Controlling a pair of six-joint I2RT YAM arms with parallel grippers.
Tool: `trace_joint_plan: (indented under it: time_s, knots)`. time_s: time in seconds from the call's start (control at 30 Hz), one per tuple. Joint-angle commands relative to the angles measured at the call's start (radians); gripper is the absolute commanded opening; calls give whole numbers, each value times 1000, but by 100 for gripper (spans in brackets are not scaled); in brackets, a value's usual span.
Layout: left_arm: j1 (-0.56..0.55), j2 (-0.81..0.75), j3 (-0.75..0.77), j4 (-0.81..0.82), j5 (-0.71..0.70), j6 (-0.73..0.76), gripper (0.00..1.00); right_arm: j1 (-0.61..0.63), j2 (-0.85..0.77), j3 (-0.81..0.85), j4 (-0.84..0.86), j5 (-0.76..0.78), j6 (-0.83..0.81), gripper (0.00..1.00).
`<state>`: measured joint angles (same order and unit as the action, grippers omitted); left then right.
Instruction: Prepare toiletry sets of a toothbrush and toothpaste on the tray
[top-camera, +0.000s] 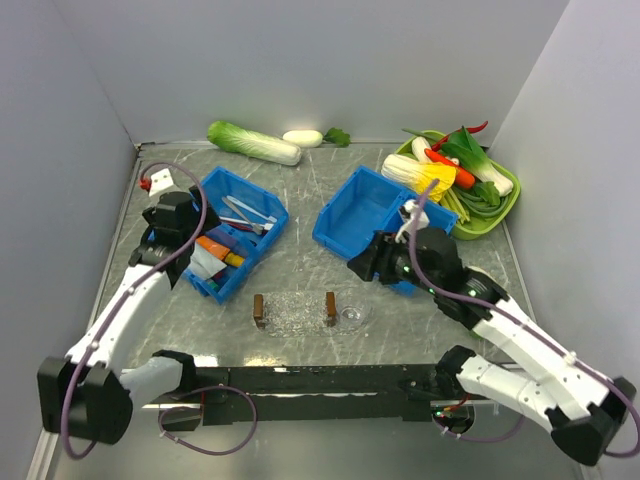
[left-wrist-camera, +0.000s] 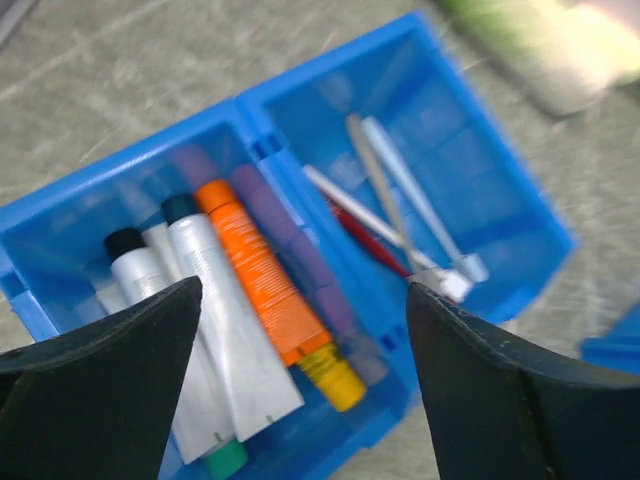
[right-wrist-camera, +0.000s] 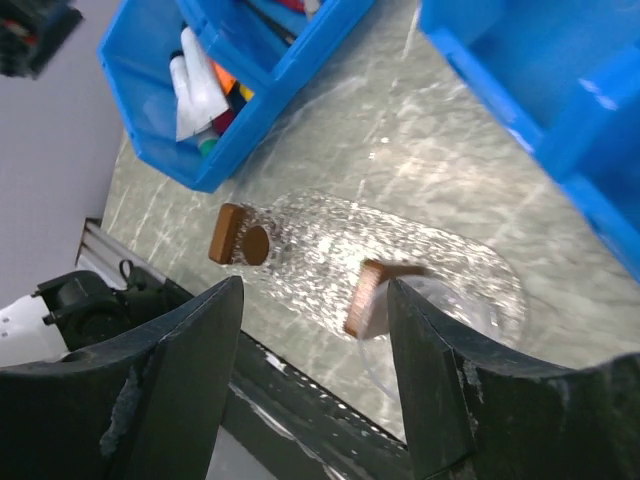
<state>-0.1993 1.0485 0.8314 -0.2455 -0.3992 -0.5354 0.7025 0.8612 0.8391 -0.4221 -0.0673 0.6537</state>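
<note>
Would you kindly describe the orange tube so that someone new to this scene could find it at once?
Start at the left blue bin, which is split into two compartments. In the compartment holding tubes, not the toothbrushes, the orange tube lies between a white tube and a purple tube. It alone is bright orange with a yellow cap.

left arm (top-camera: 130, 300) extended forward, wrist angled down | left pincer (left-wrist-camera: 305, 300) jaws spread wide | right arm (top-camera: 520, 340) bent, angled inward left | right pincer (right-wrist-camera: 315, 300) jaws apart, pointing left and slightly down
</note>
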Motion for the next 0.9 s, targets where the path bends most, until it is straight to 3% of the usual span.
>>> trace_joint_plan:
  time_s: [0.0, 0.2, 0.87]
  knots:
    - [63, 76, 46, -34, 48, 6, 85, -26, -121, -70, -33, 18, -22, 69]
    - [89, 126, 49, -29, 34, 8, 73, -34, -194, -143, -4, -11, 20, 70]
    - [90, 396, 133, -100, 60, 43, 61, -37, -160, -184, 31, -48, 30, 71]
